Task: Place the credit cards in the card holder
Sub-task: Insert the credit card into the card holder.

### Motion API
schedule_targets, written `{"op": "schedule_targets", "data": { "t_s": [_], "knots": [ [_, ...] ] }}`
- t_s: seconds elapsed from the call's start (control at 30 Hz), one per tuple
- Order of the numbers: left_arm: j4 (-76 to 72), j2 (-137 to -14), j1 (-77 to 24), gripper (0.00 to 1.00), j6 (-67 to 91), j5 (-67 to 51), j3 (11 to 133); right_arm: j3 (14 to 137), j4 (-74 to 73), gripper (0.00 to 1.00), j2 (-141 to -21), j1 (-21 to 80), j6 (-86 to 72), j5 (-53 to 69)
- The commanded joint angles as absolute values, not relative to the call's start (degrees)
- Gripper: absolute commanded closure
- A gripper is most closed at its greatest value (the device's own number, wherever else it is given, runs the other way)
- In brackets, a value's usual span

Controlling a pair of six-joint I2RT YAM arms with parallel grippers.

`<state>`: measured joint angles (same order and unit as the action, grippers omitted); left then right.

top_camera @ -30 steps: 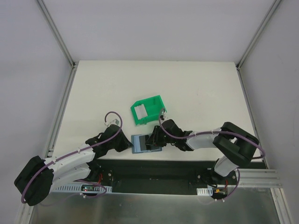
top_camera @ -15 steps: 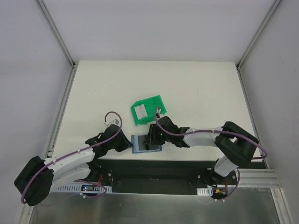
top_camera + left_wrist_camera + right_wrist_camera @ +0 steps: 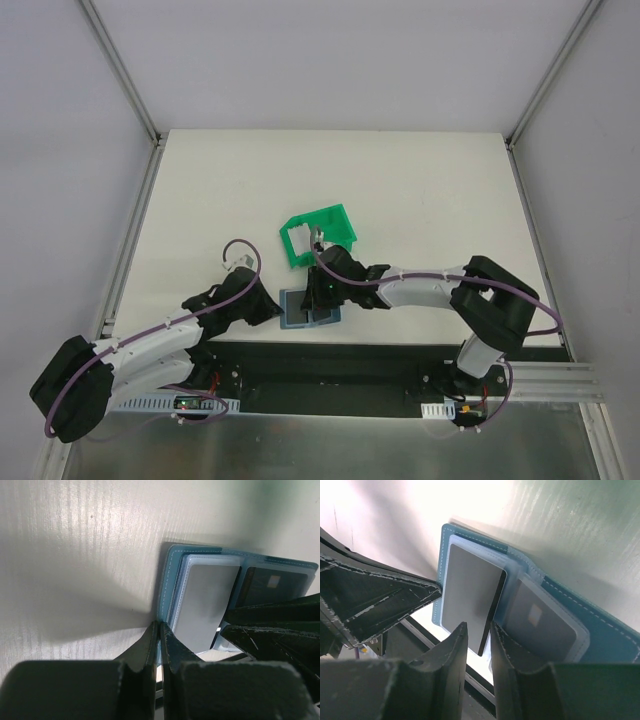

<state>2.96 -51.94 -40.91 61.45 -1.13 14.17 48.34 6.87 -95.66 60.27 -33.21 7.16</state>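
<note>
The teal-blue card holder (image 3: 294,306) lies open by the table's front edge. My left gripper (image 3: 277,312) is shut on its left edge; the left wrist view shows the fingertips (image 3: 160,626) pinching the stitched cover (image 3: 172,570). A pale grey card (image 3: 207,605) sits in the left pocket and a dark card (image 3: 275,582) in the right pocket. My right gripper (image 3: 320,299) hovers over the holder. In the right wrist view its jaws (image 3: 479,627) stand narrowly apart over the lower corner of the grey card (image 3: 467,590). That card sticks out of its pocket. A chip card (image 3: 542,625) fills the other pocket.
A green plastic bin (image 3: 335,222) with something pale inside stands just behind the holder. The black base rail (image 3: 330,362) runs along the table's front edge. Grey walls enclose the white table (image 3: 420,190) on three sides.
My right gripper has slid left across the open holder, with its arm stretching further left. The left arm and the holder have stayed where they were.
</note>
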Motion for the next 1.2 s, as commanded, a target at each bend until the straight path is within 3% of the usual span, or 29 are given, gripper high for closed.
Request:
{"op": "schedule_targets", "data": {
  "t_s": [0.0,0.2,0.5,1.17],
  "knots": [
    [1.8,-50.9,-41.0,1.0,60.8,-0.8,14.1,50.9,5.5,0.72,-95.8,61.2,-31.9,7.1],
    [1.8,-49.6,-41.0,1.0,60.4,-0.8,14.0,52.4,-3.1,0.57,-92.2,61.3,-28.0,0.4],
    [1.8,-47.1,-41.0,1.0,57.6,-2.5,15.2,58.2,-9.7,0.48,-92.8,64.5,-25.2,-5.7],
    [1.8,-44.1,-41.0,1.0,57.3,-3.3,15.4,68.3,-18.3,0.41,-101.2,67.6,-23.9,-9.0]
  ]
}}
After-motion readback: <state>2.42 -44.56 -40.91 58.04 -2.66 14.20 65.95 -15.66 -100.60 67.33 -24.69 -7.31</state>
